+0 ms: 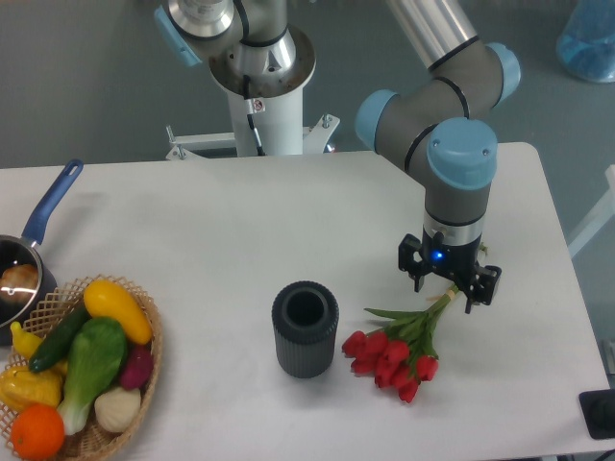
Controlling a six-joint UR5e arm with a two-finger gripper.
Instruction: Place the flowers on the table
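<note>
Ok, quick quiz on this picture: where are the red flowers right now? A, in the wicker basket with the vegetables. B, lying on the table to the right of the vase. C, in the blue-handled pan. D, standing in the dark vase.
B: the flowers lie flat on the white table, right of the empty dark vase, stems pointing toward the gripper.

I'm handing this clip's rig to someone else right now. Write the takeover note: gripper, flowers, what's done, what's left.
Gripper: pointing down over the stem end of the flowers, fingers on either side of the stems; whether it grips them cannot be told.
Flowers: red tulip bunch lying flat on the table, just right of the dark vase, heads toward the front edge.
Done: flowers are out of the vase and resting on the table.
Left: confirm the release, then lift the arm clear.
</note>
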